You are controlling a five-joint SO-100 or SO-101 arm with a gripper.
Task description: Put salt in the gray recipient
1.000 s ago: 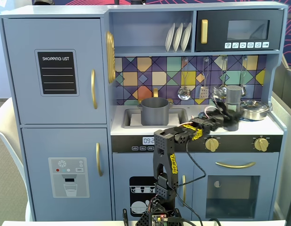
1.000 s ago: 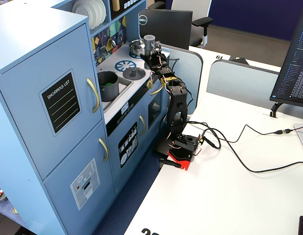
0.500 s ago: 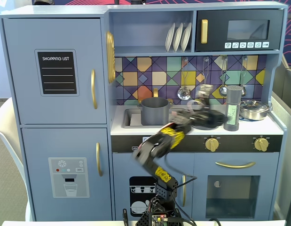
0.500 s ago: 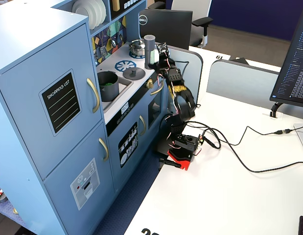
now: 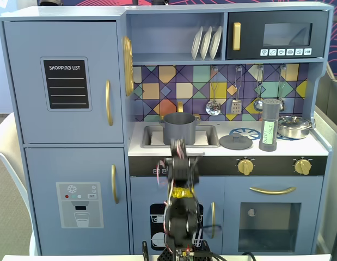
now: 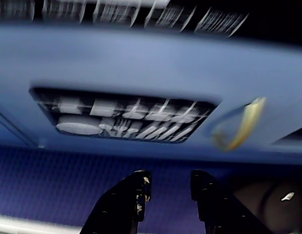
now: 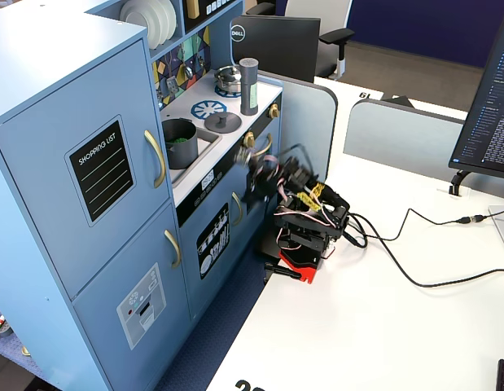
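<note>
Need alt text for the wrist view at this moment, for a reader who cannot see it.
Motion-blurred close-up of the toy kitchen's blue front, showing a dark dishwasher graphic of plates and cutlery and a gold door handle to its right. The arm's black claw enters from the bottom edge, open and holding nothing.

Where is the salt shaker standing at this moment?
In both fixed views the salt shaker stands upright on the stove top, between the flat gray lid and the steel pan.

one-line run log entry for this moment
arm: folded low | claw: open, empty | salt shaker: upright on stovetop | gray pot: in sink
</note>
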